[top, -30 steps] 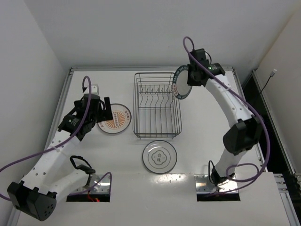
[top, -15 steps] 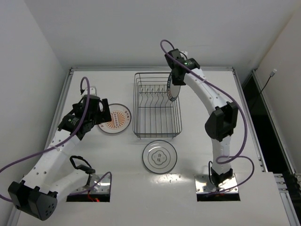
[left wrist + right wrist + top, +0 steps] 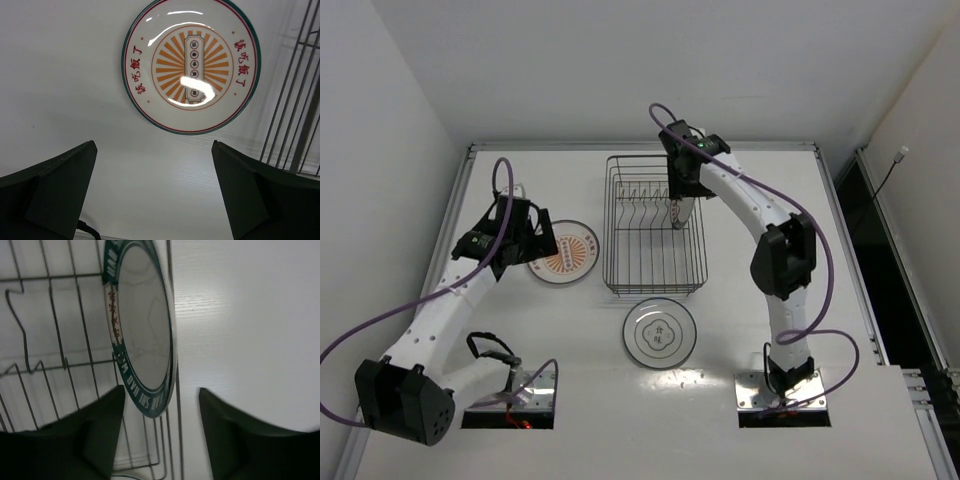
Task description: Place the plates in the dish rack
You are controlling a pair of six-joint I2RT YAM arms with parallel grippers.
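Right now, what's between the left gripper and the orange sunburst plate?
Only bare table. In the left wrist view the open left gripper sits short of the plate, with nothing else in the gap.

The round white plate with orange sunburst centre, left of the dark wire dish rack, bears red Chinese characters, seemingly 该吃饭了, twice around the sunburst. The white plate with blue-green rim, at the rack's right side, shows white letters and red characters, too blurred to read.
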